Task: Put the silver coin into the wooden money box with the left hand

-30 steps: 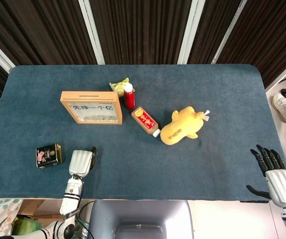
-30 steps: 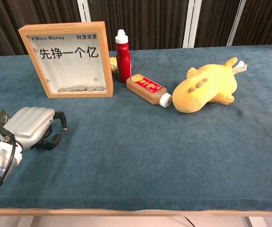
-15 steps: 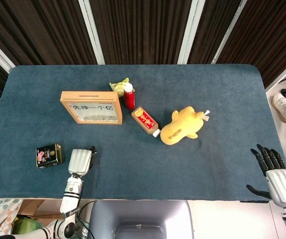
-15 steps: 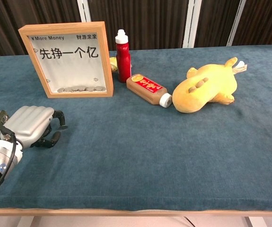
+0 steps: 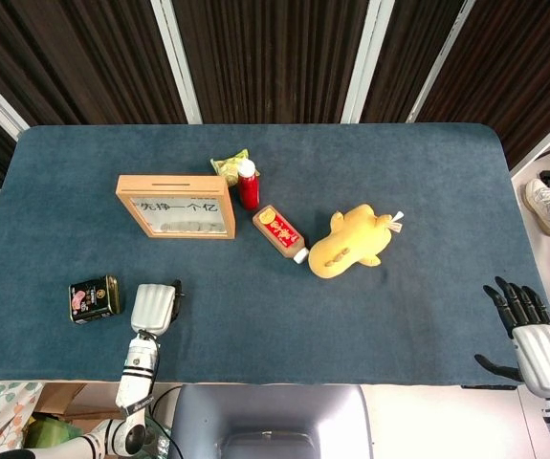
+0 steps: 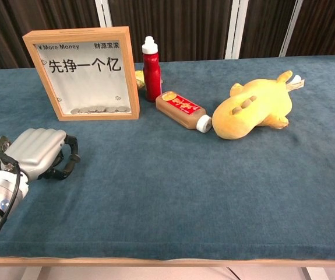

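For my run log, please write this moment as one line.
left hand: fingers curled near front table edge | silver coin: not visible | wooden money box: upright | right hand: open, idle

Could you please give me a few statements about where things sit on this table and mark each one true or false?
1. The red bottle stands upright just right of the money box. True.
2. The brown bottle stands upright. False: it lies on its side.
3. The left hand is above the box's slot. False: it is low over the cloth near the front edge.
4. The yellow plush lies right of the brown bottle. True.
5. The right hand holds the plush. False: it sits off the table's right corner, fingers spread.
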Action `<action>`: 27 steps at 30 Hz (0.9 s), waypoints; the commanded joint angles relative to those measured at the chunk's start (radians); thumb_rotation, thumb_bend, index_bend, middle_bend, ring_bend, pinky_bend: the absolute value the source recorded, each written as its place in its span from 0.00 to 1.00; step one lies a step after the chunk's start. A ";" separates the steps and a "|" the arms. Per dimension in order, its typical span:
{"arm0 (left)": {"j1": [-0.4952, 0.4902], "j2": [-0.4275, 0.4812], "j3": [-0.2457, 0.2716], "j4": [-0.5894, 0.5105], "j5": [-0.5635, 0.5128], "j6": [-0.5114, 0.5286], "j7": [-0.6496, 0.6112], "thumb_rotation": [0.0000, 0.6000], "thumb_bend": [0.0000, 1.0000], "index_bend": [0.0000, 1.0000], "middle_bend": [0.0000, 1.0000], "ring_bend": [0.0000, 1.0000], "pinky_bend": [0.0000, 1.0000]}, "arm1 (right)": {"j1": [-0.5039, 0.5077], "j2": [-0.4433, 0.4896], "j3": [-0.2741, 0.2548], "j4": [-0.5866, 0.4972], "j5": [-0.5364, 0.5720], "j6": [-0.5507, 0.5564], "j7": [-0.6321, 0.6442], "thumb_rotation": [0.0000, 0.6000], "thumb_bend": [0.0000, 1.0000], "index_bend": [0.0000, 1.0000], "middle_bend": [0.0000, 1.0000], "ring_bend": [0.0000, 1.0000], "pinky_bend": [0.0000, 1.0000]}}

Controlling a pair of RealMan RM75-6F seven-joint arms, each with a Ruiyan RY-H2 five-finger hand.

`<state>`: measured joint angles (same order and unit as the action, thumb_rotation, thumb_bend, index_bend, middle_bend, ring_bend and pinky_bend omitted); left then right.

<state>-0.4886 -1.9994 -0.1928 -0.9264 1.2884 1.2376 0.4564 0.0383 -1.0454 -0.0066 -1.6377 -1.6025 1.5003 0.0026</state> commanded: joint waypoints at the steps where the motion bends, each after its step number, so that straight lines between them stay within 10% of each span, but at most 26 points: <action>1: -0.001 0.000 0.000 -0.003 0.002 0.004 -0.004 1.00 0.41 0.56 1.00 1.00 1.00 | -0.001 0.001 0.001 0.000 0.000 0.003 0.002 1.00 0.20 0.00 0.00 0.00 0.00; 27: -0.019 0.170 -0.062 -0.262 0.032 0.084 0.014 1.00 0.52 0.73 1.00 1.00 1.00 | -0.003 0.006 0.000 0.002 -0.005 0.007 0.015 1.00 0.20 0.00 0.00 0.00 0.00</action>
<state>-0.4989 -1.8752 -0.2310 -1.1305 1.3077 1.2998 0.4623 0.0358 -1.0397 -0.0065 -1.6364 -1.6078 1.5070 0.0168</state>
